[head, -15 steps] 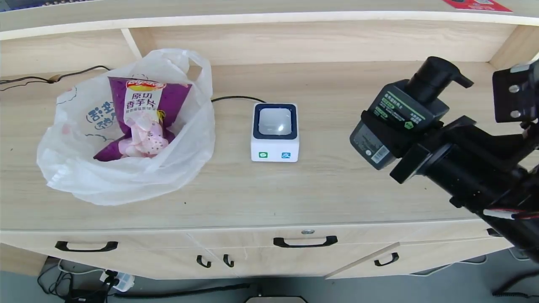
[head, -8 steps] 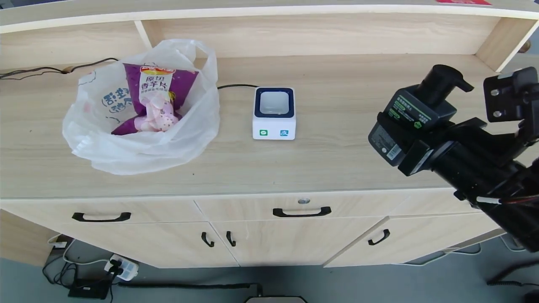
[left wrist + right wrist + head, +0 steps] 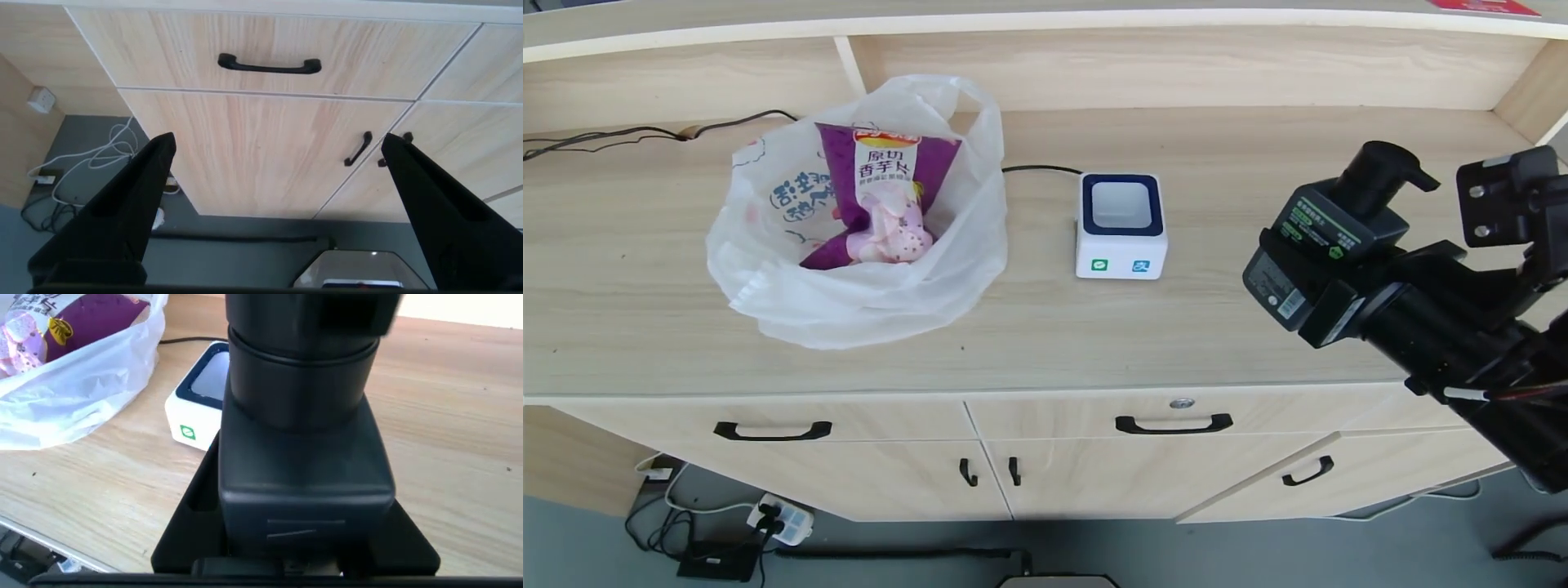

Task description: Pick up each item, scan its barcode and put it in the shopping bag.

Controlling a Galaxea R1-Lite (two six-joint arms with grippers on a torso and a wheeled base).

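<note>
Count: one shopping bag (image 3: 768,269), one purple snack packet (image 3: 882,184) standing inside it, one scanner (image 3: 1121,224), one dark pump bottle (image 3: 1319,224), all on or over one desk (image 3: 1094,343). The pink patch low on the packet may be print or a second item, can't tell. The right gripper (image 3: 1319,282) has its fingers clamped on the bottle's body. It holds the bottle tilted above the right end of the desk, well apart from the scanner, with the barcode label on the lower end that points toward the scanner. The scanner sits mid-desk toward the back, window up, with its cable (image 3: 1037,169) running toward the bag. The bag is on the left half, mouth open. There is a bare strip between bag and scanner, and a wider bare band along the front edge. A raised back panel closes off the rear. The left gripper (image 3: 279,137) is below desk level facing the cabinet fronts, fingers spread wide, nothing between them.
</note>
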